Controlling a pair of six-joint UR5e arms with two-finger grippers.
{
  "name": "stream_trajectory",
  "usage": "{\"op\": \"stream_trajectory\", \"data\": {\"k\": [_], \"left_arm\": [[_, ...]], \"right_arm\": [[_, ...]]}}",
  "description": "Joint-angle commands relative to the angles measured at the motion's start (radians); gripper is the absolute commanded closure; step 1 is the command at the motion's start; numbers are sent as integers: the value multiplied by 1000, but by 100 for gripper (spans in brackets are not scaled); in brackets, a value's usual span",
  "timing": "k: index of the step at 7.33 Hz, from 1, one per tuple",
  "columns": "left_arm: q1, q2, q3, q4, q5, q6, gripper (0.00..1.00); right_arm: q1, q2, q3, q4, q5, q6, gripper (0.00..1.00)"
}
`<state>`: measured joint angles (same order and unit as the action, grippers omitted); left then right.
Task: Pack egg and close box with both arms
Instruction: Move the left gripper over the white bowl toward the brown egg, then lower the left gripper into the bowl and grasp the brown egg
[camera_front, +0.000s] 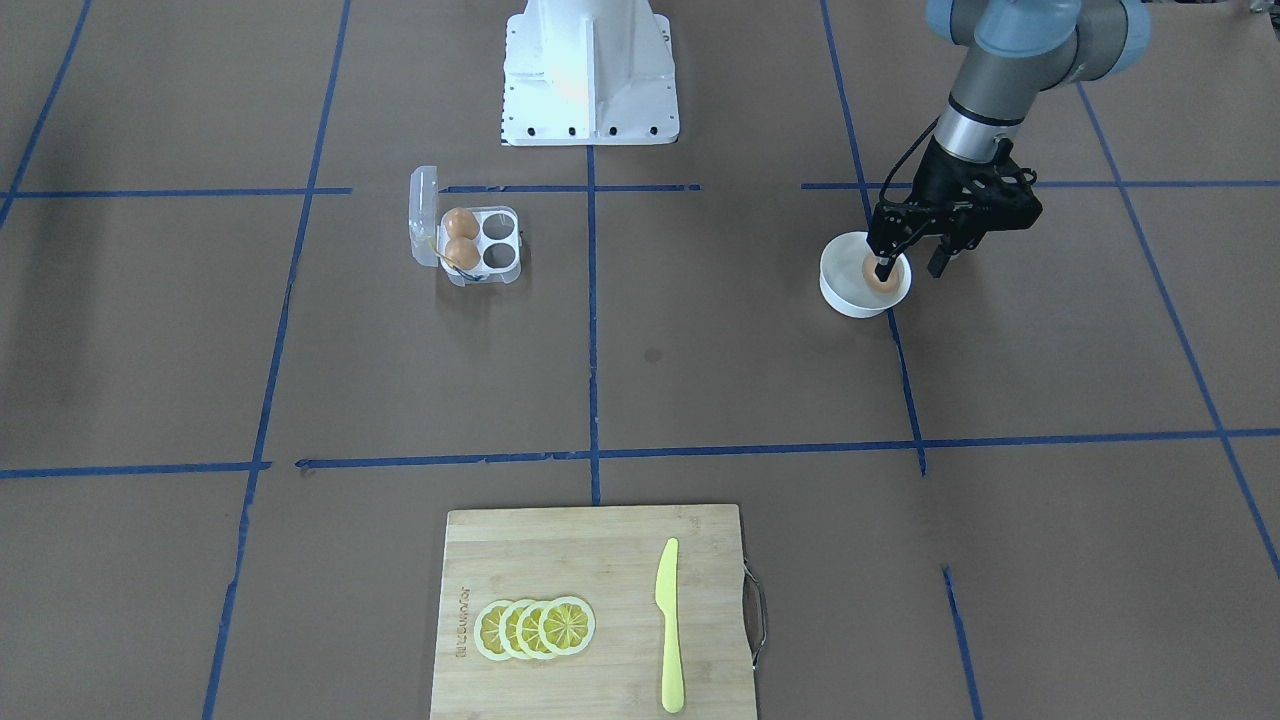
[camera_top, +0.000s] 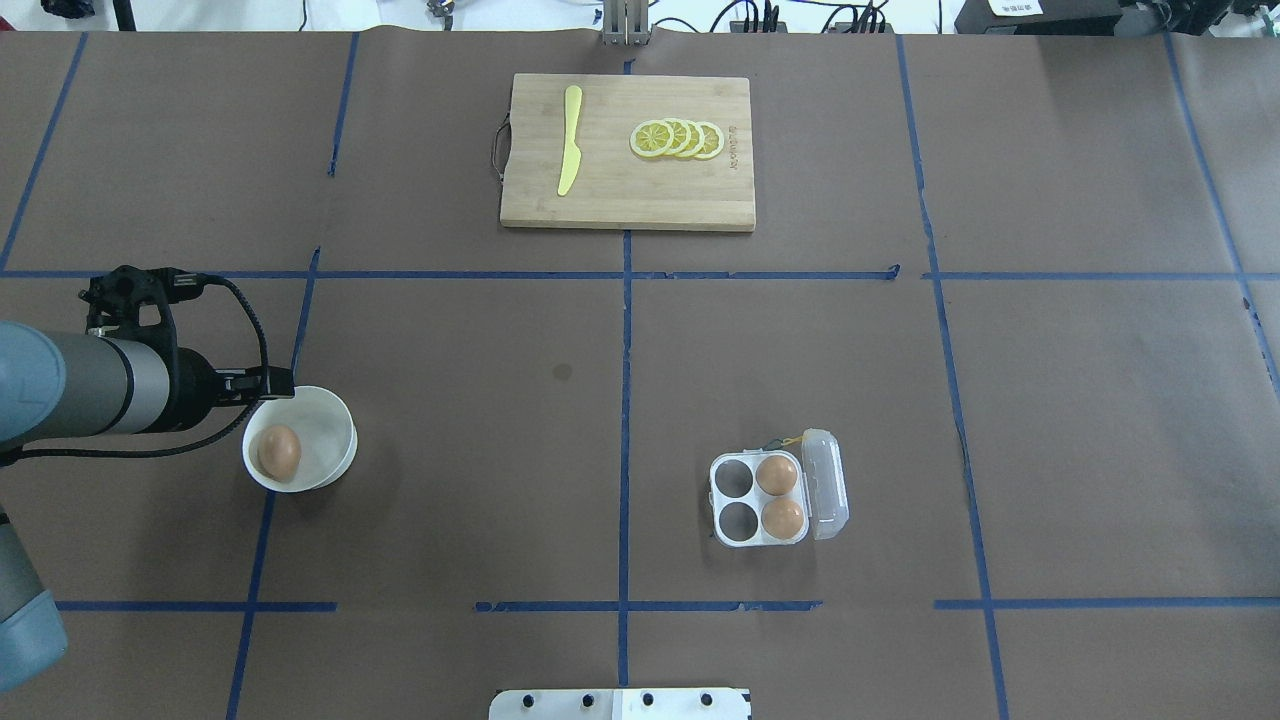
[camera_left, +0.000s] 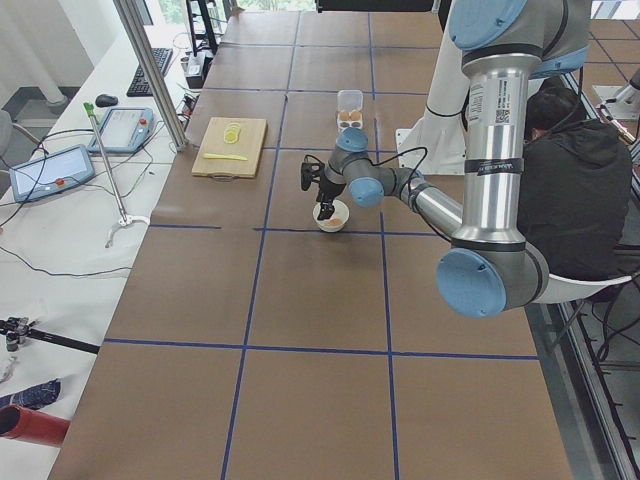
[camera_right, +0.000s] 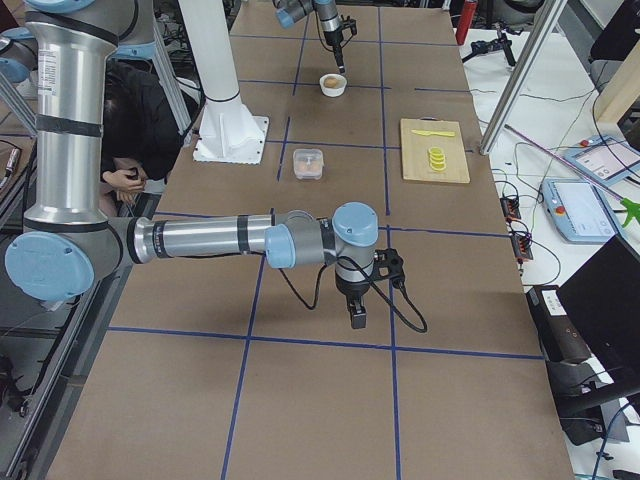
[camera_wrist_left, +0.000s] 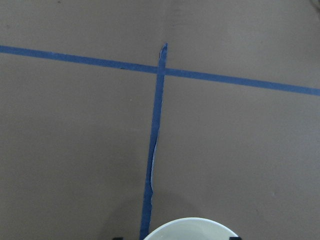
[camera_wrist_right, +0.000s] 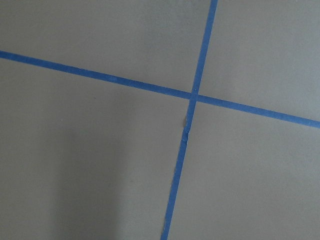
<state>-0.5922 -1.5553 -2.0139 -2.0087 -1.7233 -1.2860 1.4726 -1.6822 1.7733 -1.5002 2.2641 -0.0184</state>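
Hovering the left gripper (camera_front: 912, 265) at the white bowl (camera_front: 845, 300) with jaws spread wide, hanging one finger over the orange-brown egg (camera_front: 880, 274) lying inside and, seemingly, the other outside the rim. Probably needing to be shifting sideways to bring both fingers inside the bowl and astride the egg, then lowering slowly and closing gently about its middle, avoiding a hard or off-centre pinch and so a crack or a slip. Aiming afterwards for the clear egg carton (camera_top: 757, 497) sitting well apart, lid open and half its places free; not managing to tell the jaw state of the right gripper (camera_right: 357, 318), parked far from both.
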Motion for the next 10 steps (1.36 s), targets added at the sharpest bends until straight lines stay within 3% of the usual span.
{"op": "stream_trajectory", "data": {"k": [1,10], "left_arm": [[31,-2,6,15,10,-6,24],[89,-26,53,15,8,-4,24]], "right_arm": [[0,-1,-2,0,-1,-2,0],[0,-4,-2,0,-3,-3,0]]}}
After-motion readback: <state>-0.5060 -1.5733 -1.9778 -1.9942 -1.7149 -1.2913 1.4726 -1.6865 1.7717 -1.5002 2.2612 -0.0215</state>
